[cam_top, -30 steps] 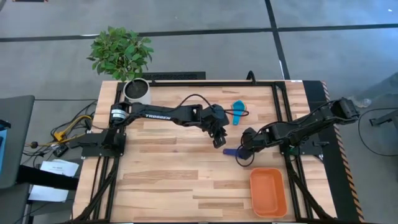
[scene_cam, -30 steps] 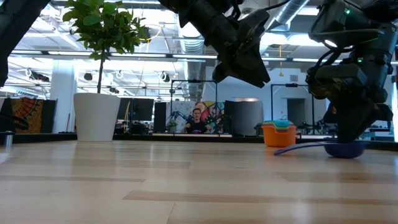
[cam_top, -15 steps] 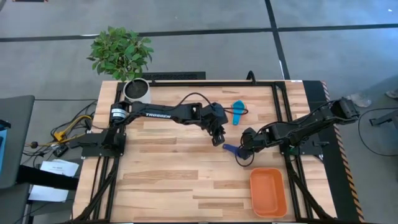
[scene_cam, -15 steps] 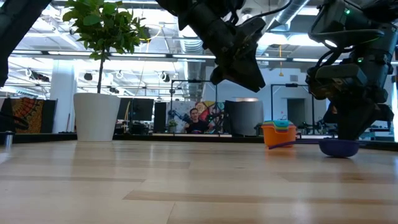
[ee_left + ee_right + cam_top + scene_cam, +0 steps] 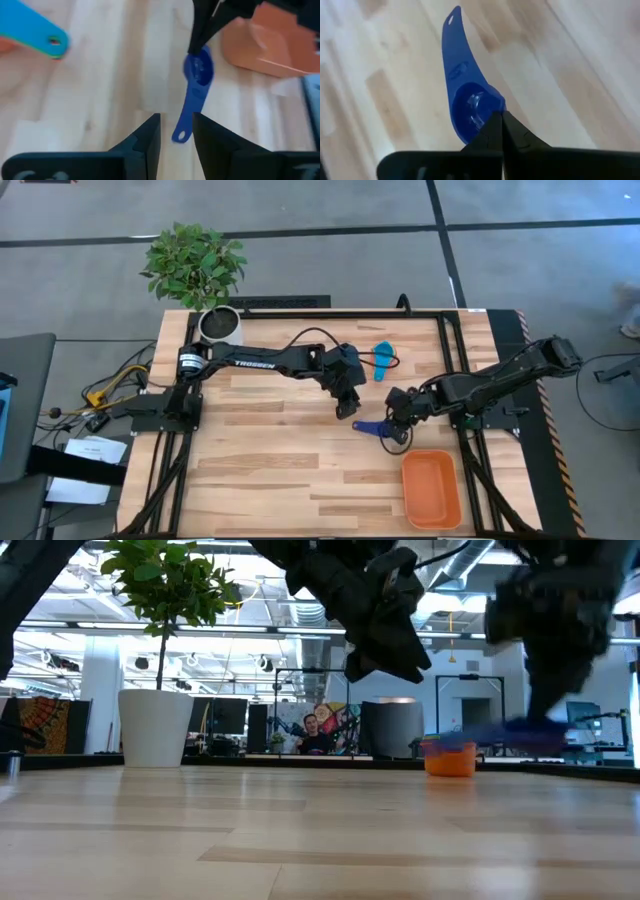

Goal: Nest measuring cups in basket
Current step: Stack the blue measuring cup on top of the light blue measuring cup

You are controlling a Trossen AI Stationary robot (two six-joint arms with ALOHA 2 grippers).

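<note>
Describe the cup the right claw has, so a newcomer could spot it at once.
Start at the orange basket near the table's right front corner. Just beyond its far left corner the right claw is shut on the rim of the dark blue measuring cup. Unlike the light blue cup farther back, it is darker and held.

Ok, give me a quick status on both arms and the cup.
Right end effector shut on dark blue cup, lifted off the table. Left end effector open, empty, hanging above mid-table. Basket empty, nothing blocking.
</note>
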